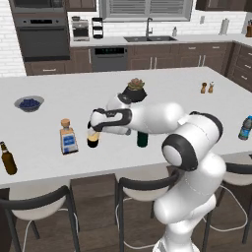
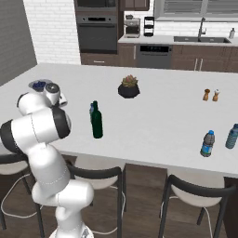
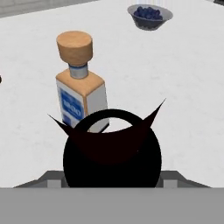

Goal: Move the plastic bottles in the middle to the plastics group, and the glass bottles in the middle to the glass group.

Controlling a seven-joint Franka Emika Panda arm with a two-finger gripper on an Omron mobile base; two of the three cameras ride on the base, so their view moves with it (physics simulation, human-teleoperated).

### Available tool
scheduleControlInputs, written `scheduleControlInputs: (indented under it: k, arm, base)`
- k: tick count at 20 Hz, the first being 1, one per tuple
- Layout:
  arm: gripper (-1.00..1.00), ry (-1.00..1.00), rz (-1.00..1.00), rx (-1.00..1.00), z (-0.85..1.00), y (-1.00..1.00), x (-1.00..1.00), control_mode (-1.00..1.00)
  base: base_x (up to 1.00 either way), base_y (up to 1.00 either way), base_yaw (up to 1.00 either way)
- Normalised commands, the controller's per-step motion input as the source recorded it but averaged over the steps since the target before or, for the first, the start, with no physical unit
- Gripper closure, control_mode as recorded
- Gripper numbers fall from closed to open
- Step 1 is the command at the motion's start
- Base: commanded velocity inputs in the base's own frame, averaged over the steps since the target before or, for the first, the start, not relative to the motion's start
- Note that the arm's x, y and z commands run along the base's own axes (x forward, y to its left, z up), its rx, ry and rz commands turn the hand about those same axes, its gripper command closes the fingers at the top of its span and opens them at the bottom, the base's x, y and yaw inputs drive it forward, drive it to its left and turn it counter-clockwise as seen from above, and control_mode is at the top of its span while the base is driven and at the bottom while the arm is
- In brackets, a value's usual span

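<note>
- The gripper (image 1: 93, 129) had its fingers clamped around the black wine bottle (image 1: 93, 140), taking it high up near the neck; the hand view looked at a slant past its dark round top between the jaws.
- That bottle stood on the white island counter (image 1: 49, 147), just beside the square clear bottle (image 1: 68, 138) with the blue label and tan stopper. The small brown bottle (image 1: 8, 158) stood further left, near the counter's front edge.
- The dark green wine bottle (image 2: 96, 121) stood upright in the middle, with the pale water bottle (image 2: 92, 111) close behind it.
- The bright-blue banded bottle (image 2: 208, 144) waited well apart at the far right end.
- To my eye, glass like this would be heavy, stiff, slick and breakable. A grip high on the neck leaves the weight hanging low, so it could swing or slip; setting it down gently and upright mattered.
- 1 bowl of blueberries (image 3: 150, 16) sat beyond the square bottle.
</note>
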Motion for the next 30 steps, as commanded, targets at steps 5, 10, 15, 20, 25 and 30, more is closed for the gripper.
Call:
scheduleControlInputs:
  k: [5,10,15,20,25,30]
  arm:
    - [1.00,0.05,0.02,0.03,0.00,0.17,0.06,-1.00]
    - [1.00,0.13,0.01,0.00,-0.02,0.03,0.00,-1.00]
    - [1.00,0.01,0.00,0.00,-0.38,0.12,0.01,-1.00]
    - [1.00,0.00,0.00,0.00,-0.34,0.05,0.06,-1.00]
    - [1.00,0.00,0.00,0.00,0.12,0.02,0.39,-1.00]
    - [1.00,0.00,0.00,0.00,0.08,0.14,0.65,-1.00]
  base:
    - [0.00,0.00,0.00]
    - [0.00,0.00,0.00]
    - [0.00,0.00,0.00]
    - [0.00,0.00,0.00]
    - [0.00,0.00,0.00]
    - [0.00,0.00,0.00]
